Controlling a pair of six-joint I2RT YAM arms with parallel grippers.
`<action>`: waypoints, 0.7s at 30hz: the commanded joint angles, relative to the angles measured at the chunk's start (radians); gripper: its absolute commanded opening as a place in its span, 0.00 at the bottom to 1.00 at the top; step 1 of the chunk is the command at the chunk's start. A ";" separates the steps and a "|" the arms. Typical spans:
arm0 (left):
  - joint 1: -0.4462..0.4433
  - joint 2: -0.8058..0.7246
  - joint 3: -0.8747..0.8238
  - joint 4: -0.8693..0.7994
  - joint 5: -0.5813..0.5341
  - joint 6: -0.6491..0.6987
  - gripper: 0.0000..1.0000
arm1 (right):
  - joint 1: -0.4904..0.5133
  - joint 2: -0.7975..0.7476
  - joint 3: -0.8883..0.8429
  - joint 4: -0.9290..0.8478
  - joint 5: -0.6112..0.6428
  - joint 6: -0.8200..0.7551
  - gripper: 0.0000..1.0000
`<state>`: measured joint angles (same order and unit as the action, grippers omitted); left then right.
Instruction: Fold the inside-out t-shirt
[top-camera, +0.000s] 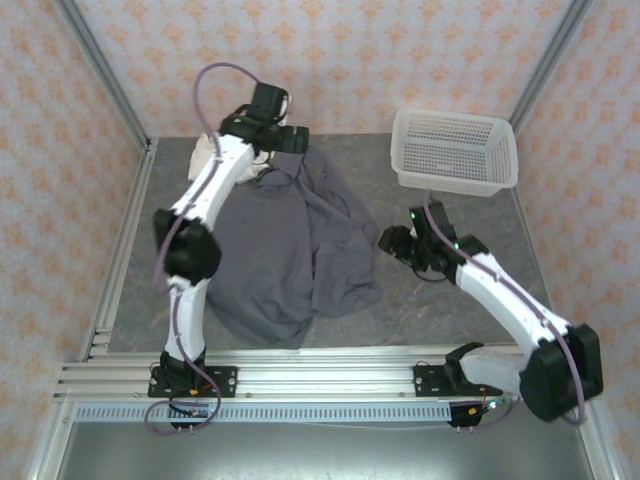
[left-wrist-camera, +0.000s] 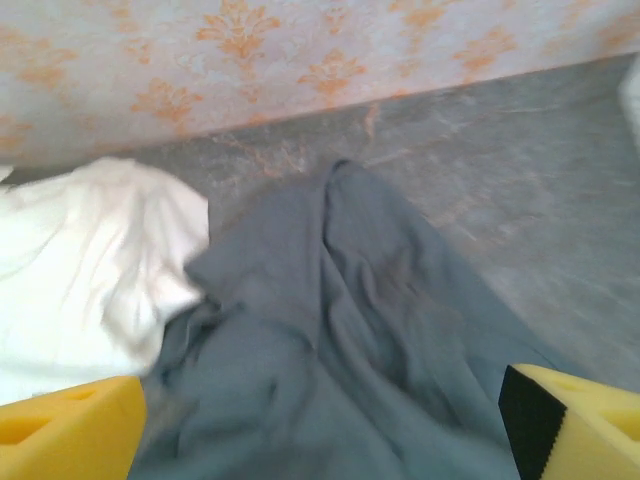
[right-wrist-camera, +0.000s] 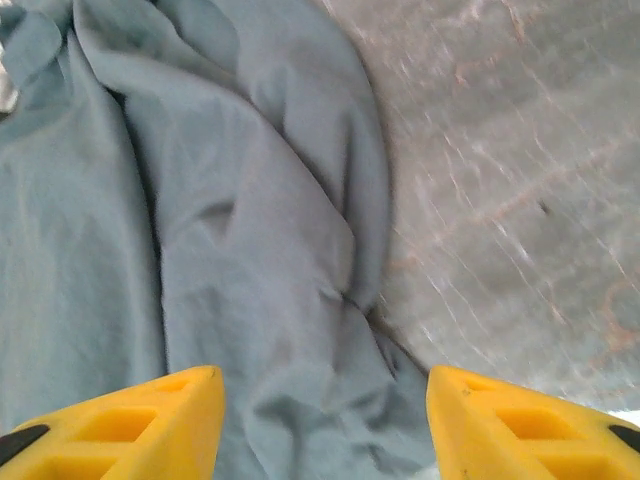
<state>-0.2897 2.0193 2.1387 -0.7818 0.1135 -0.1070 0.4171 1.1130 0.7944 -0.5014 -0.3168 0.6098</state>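
Grey t-shirt (top-camera: 270, 250), long axis near-to-far

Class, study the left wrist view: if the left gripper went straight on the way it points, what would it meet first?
Most likely the grey t-shirt, bunched directly ahead of the left gripper; the wall stands farther on, though depth is unclear.

Setup sits on a grey marbled stone-look tabletop (top-camera: 430, 315). The walls on three sides of it are pale pinkish wallpaper with an orange damask print (top-camera: 340, 60). Slanted silver aluminium posts (top-camera: 100, 65) go up from its far corners. There's a ribbed silver aluminium rail (top-camera: 330, 375) along its near edge, and a white perforated plastic basket (top-camera: 450, 182) in its far right corner. Lighting's soft and even.
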 joint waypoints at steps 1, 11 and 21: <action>-0.001 -0.393 -0.258 0.113 0.083 -0.126 0.92 | 0.047 -0.033 -0.108 0.062 0.038 0.008 0.57; -0.012 -0.892 -0.892 0.014 -0.007 -0.169 1.00 | 0.211 0.256 -0.042 0.132 0.030 -0.075 0.55; -0.012 -0.978 -1.052 -0.019 0.008 -0.171 1.00 | 0.418 0.337 -0.008 0.031 0.243 -0.084 0.39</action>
<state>-0.2947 1.0603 1.0866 -0.8059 0.1246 -0.2646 0.8021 1.4006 0.7521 -0.4168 -0.1501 0.5480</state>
